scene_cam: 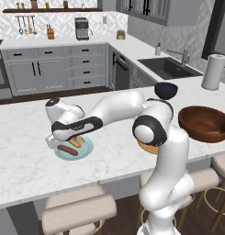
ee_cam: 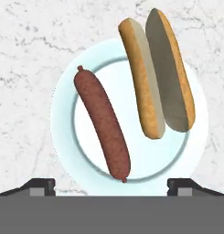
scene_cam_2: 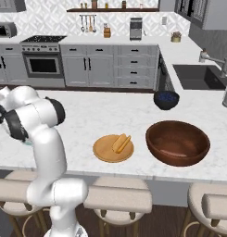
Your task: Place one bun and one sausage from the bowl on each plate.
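Fingers [ee_cam: 42, 186] spread | sausage [ee_cam: 102, 123] between, beyond tips | on pale plate [ee_cam: 63, 98], beside bun [ee_cam: 157, 73]

On the counter [scene_cam: 22, 160] a plate [scene_cam: 88, 149] carries a sausage [scene_cam: 67, 149] and a bun [scene_cam: 76, 141] side by side, apart; to its right the second plate [scene_cam_2: 102, 149] carries another bun [scene_cam_2: 120, 143]; further right stands the bowl [scene_cam_2: 178, 142]; behind it, a small bowl [scene_cam_2: 166, 99].
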Tool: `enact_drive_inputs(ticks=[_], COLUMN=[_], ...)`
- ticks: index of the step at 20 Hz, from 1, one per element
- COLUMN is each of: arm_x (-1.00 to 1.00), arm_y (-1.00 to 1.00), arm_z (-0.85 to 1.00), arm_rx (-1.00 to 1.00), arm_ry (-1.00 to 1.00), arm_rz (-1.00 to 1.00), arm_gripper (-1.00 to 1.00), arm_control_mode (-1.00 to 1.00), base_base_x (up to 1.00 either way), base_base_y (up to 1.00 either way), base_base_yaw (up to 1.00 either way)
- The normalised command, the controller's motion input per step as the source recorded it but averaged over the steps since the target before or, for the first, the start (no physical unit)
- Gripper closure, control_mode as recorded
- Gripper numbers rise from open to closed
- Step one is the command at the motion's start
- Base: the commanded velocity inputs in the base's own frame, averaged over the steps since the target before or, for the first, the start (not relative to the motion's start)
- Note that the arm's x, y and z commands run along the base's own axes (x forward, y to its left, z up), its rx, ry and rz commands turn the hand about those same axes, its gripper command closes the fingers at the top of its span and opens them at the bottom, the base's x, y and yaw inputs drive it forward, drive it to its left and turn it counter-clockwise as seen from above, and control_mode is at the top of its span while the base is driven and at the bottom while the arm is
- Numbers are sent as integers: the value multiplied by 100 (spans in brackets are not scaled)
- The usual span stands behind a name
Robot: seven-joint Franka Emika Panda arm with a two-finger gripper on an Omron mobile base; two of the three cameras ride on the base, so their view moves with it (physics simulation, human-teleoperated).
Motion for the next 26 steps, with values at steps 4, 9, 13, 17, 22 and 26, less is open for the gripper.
enact_drive_inputs(ticks=[4,9,13,17,22,26], arm_x=[-100,-100,-100,-100,-55,0], arm_y=[-100,-100,-100,-100,-55,0], arm_z=[100,95,32,0,-12,0], arm_rx=[25,33,22,8,1,0], arm_ry=[-27,-8,0,5,3,0], arm_rz=[-6,-6,-4,-4,-9,0], arm_gripper=[-100,-100,-100,-100,-100,-100], arm_control_mode=[-100,-100,-100,-100,100,100], base_base_x=[0,0,0,0,-17,-7], base_base_y=[0,0,0,0,-40,-100], base_base_yaw=[0,0,0,0,-10,-35])
